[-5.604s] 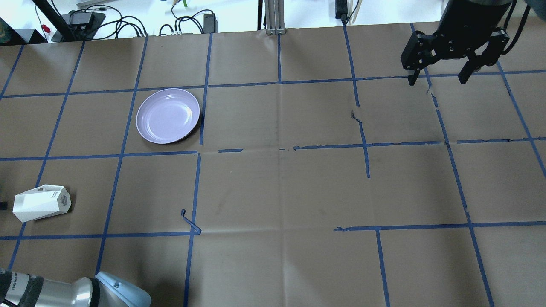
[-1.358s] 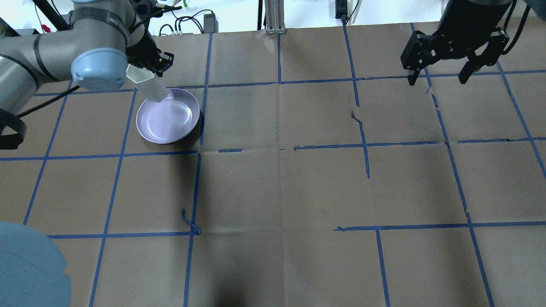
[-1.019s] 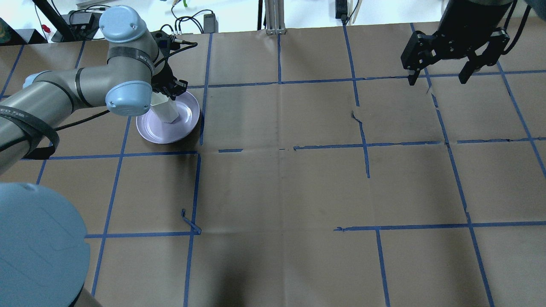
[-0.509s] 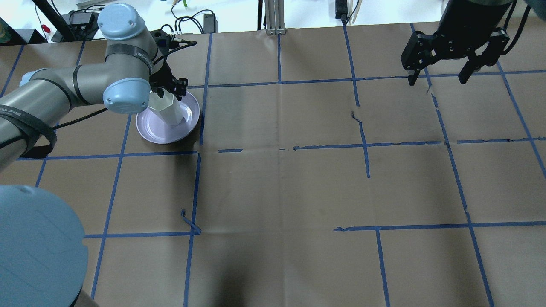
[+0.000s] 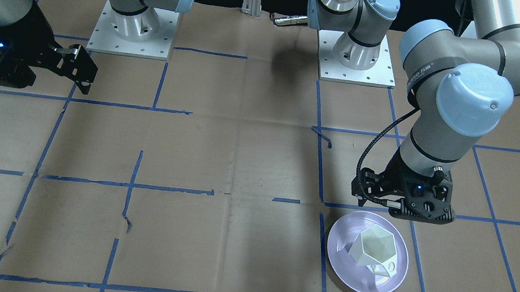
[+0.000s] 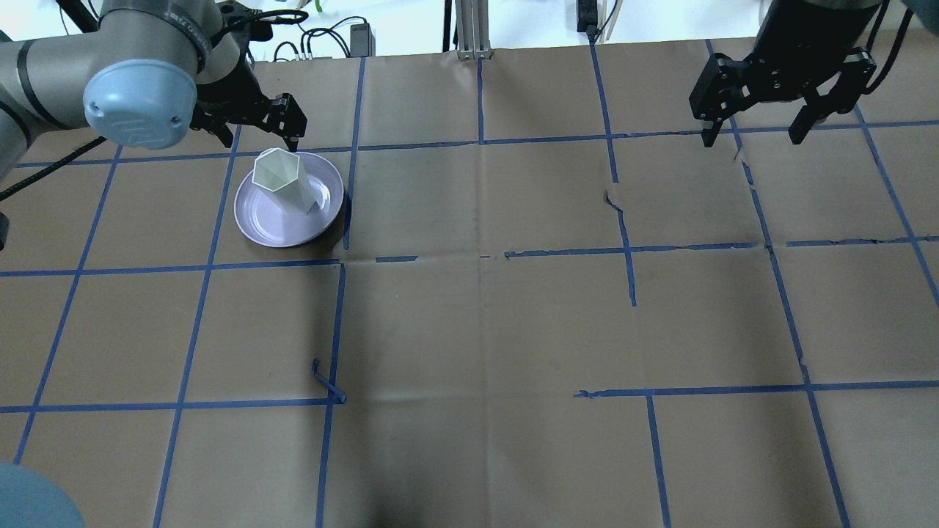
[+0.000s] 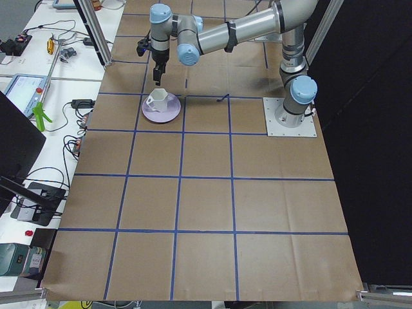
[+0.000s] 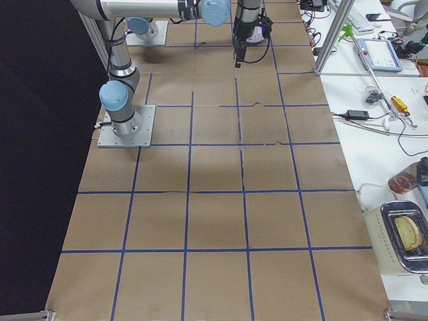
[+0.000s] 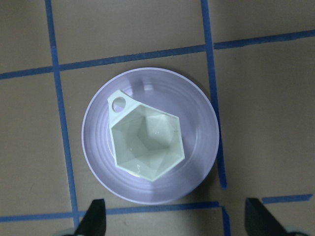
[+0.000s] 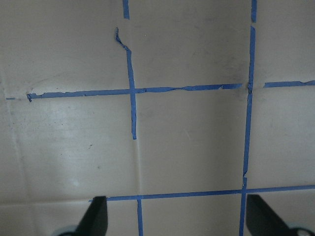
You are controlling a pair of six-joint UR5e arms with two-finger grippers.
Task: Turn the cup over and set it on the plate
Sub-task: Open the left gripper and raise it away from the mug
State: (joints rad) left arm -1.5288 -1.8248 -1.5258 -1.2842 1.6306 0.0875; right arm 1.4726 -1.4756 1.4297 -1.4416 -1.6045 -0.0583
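Left wrist-mounted view: the cup [image 9: 147, 145] stands upright, mouth open to the lens, on the plate [image 9: 197, 179]. It sits below the left hand [image 9: 177, 219] and touches neither finger.
Left hand: spread wide and holding nothing, raised above the cup's hexagonal rim.
Cup: near the middle of the plate, base well inside the raised rim. The handle is on the side away from the fingertips.
Right hand [image 6: 753, 134]: also wide and empty, hanging over the bench [image 6: 477, 330], well apart from the left hand and the plate.
Stage: by the look of it, the flip and the placing are done, and only the left hand's retreat remains.
Doing it well: lift straight up with the fingers wide, and turn away only once they are well above the rim.
Why: the cup looks tall over a narrow base on a glossy plate. A sideways brush at the rim or handle could tip it or slide it off centre.
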